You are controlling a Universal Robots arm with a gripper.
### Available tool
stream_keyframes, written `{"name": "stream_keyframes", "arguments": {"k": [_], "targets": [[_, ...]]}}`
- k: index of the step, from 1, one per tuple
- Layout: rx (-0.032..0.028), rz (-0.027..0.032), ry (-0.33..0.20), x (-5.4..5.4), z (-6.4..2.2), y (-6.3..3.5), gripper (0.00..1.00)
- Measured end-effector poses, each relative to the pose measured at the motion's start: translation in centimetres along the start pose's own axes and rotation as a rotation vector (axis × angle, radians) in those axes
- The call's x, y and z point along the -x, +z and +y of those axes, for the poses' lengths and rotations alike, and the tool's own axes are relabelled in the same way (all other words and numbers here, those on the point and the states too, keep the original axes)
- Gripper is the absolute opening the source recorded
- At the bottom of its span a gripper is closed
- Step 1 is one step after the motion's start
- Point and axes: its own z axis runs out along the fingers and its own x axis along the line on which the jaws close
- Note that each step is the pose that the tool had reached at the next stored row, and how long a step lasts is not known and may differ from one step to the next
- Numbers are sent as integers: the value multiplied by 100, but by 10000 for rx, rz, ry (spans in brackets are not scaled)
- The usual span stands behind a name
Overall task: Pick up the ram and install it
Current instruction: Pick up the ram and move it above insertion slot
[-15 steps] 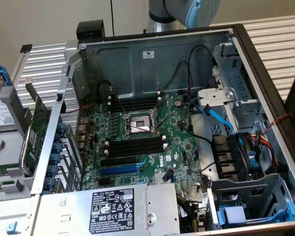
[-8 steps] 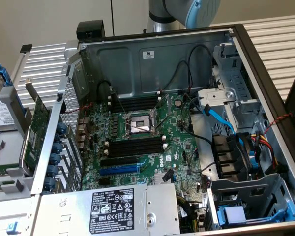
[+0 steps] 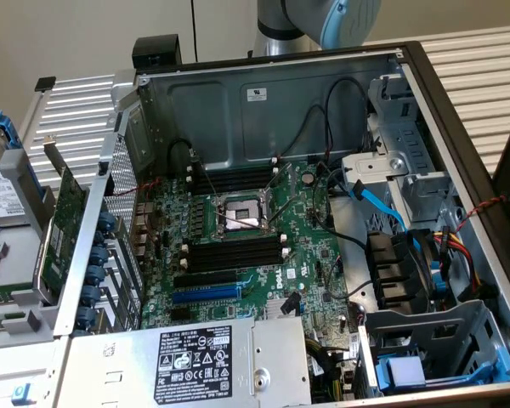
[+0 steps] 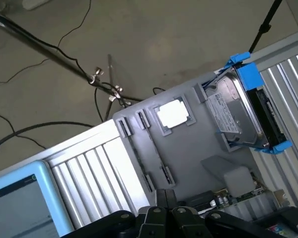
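A ribbed metal bench (image 3: 480, 72) over a bare floor (image 4: 154, 44) strung with wires (image 4: 64, 62); at the far side of an open computer case (image 3: 280, 102) stands the robot arm (image 3: 319, 21); its claw (image 4: 166, 201) has the fingers drawn together, and whether anything thin sits between them cannot be told; just beyond it lies a grey parts tray (image 4: 188, 144) bearing a silver processor (image 4: 174, 113), two long grooves (image 4: 135, 151), a hard drive (image 4: 236, 111) in blue brackets and a strip of green board (image 4: 241, 198); the ram cannot be placed with certainty: it may be that strip, or stand edge-on in a groove; it is not yet installed, for the black slots (image 3: 234, 252) on the motherboard (image 3: 314, 246) appear empty; at the exterior view's left a larger green expansion card (image 3: 66, 212) stands just outside the case. The hazards, by judgement: a claw lowered closed would strike the stick rather than straddle it; the expansion card could be mistaken for it; the black cables (image 3: 299, 127) looping near the slots could snag; a stick pressed in askew could bend or miss the white end clips (image 3: 187, 247).
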Motion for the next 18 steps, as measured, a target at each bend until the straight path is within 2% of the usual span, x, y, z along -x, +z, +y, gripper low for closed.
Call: {"name": "stream_keyframes", "arguments": {"k": [6,14,18], "targets": [[-64,56,-1077,0,0,1,11],[-178,201,-2434,0,0,3,11],[-249,213,-2912,0,1,4,11]]}}
